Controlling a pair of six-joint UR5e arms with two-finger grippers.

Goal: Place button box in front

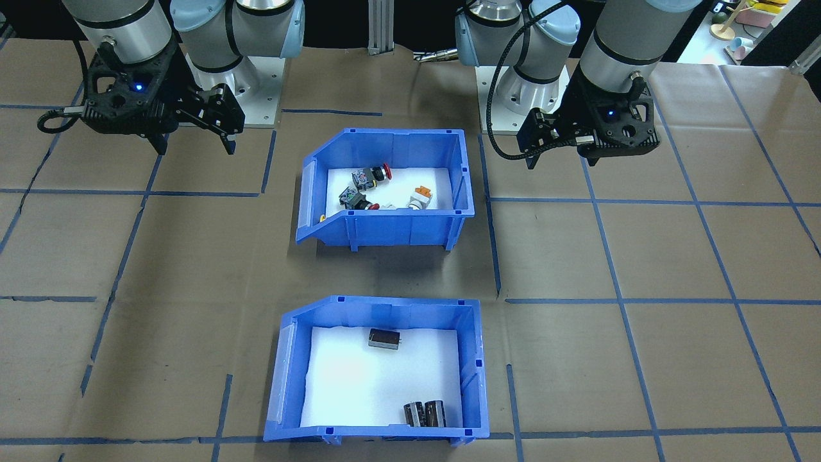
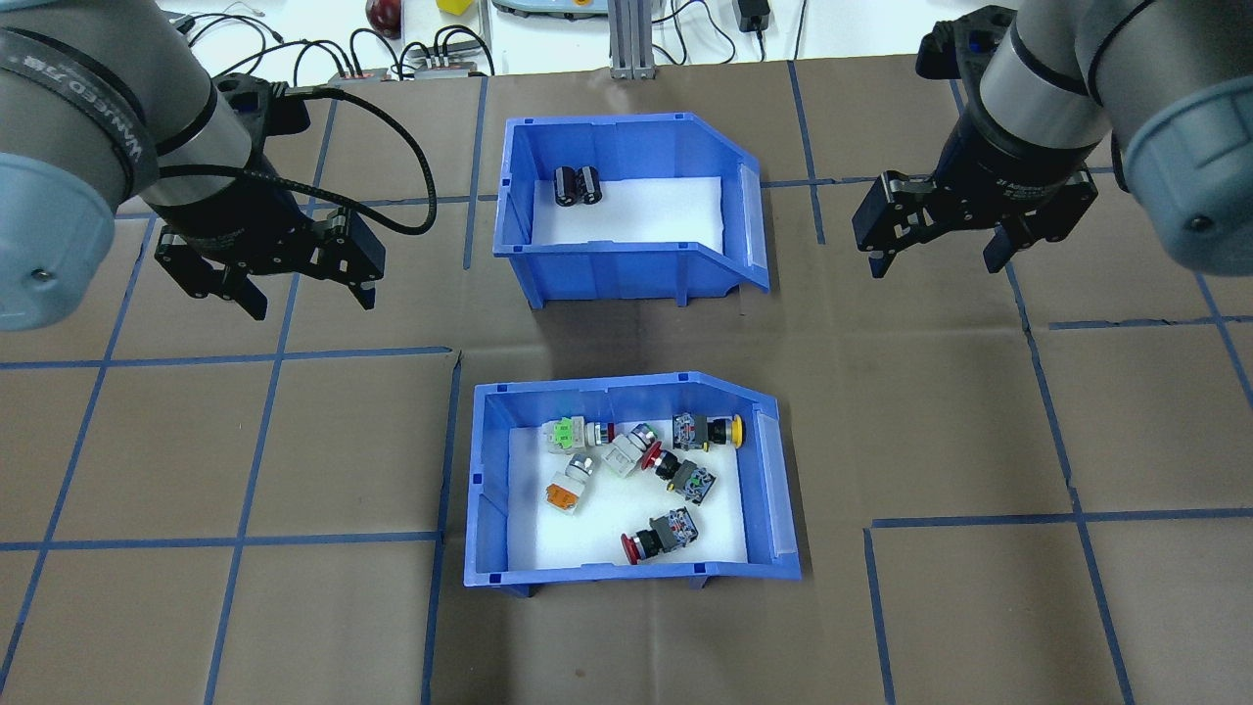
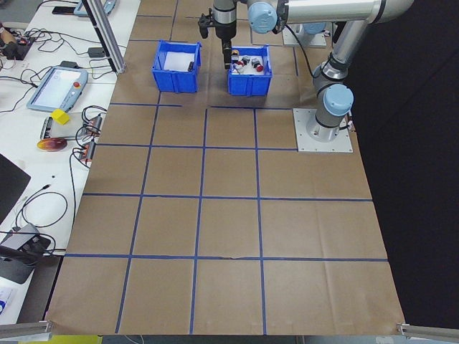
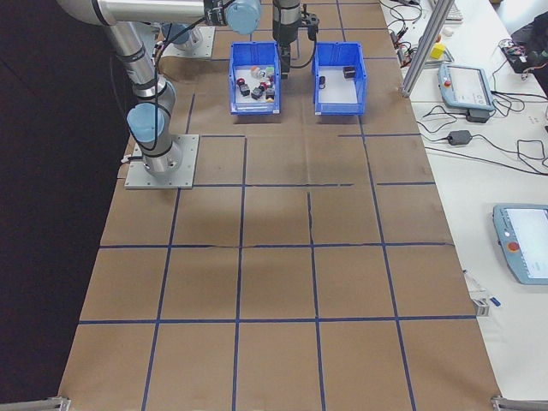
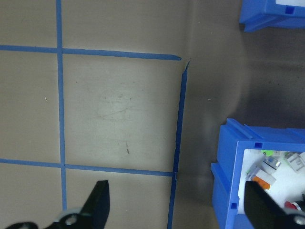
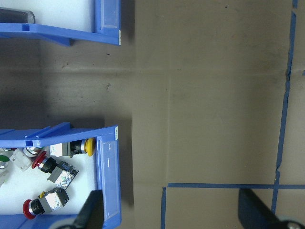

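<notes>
A: What are the two black claws doing?

B: The left claw (image 2: 305,296) hangs in the air with its two fingers spread wide, pinching nothing. The right claw (image 2: 935,261) is the same, fingers spread and nothing between them. Both hang above the brown paper worktop (image 2: 245,441) with blue tape lines on it.

A: What is between them?

B: Two blue plastic open-top bins, each with a sloped cut-out end and a white liner. They sit one behind the other in the middle of the worktop, apart from each other.

A: Which one is the button box?

B: The button box (image 2: 485,490) is the near one, close to the robot. It holds colourful push buttons (image 2: 658,534), red, yellow, orange and green. It is just to the right of the left claw and to the left of the right claw, a bit nearer than both.

A: And the other bin?

B: The far blue bin (image 2: 626,272) holds two dark round cylinders (image 2: 577,185). From across the worktop you can also see a small black block (image 1: 384,339) in it.
</notes>
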